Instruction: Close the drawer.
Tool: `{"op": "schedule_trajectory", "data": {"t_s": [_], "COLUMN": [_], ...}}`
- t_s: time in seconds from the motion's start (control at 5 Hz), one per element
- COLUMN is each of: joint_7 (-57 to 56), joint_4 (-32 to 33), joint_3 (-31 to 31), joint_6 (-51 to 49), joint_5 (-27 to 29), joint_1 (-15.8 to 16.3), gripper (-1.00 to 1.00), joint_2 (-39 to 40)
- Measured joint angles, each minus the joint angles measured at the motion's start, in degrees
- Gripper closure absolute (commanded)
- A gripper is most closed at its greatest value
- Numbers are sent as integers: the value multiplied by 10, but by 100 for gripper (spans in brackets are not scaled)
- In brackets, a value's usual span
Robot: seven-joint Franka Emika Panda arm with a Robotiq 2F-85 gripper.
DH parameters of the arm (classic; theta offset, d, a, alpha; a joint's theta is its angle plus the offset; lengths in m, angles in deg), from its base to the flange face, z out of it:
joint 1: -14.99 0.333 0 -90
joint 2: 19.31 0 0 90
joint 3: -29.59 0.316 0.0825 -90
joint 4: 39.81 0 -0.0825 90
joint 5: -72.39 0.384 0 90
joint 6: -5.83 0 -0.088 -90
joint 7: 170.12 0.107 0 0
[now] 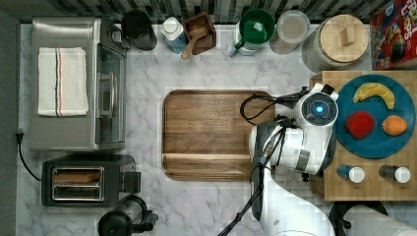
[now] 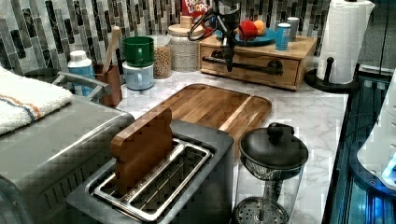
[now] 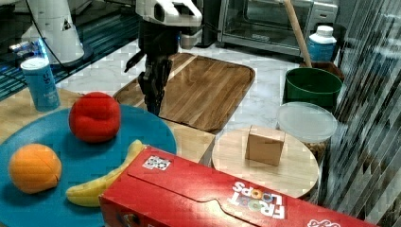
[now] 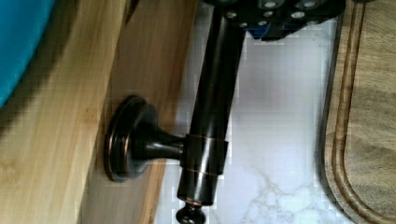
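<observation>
Your end effector point(image 2: 228, 63) hung at the dark bar handle point(image 4: 210, 116) on the drawer point(image 2: 250, 66) front; whether it gripped the bar or stood released, I could not tell. The drawer sat in the light wood box point(image 1: 366, 184) at the top view's right, its front looking flush in the left view. Box stood on the marble surface point(image 1: 147, 196), beside the dark wooden board point(image 1: 211, 132). Blue plate point(image 1: 388, 147) on top.

Illumination is even and bright; shadows are soft; blocky compression artefacts soften all views; the wrist view is mostly sharp.
</observation>
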Motion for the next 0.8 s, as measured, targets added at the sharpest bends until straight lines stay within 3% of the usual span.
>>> {"op": "schedule_trajectory", "data": {"t_s": [0.8], "joint_7": [-9], "joint_4": [-2], "joint_3": [0], "joint_6": [-2], "joint_5": [-2], "joint_1": [2], "gripper": [100], "joint_2": [2]}}
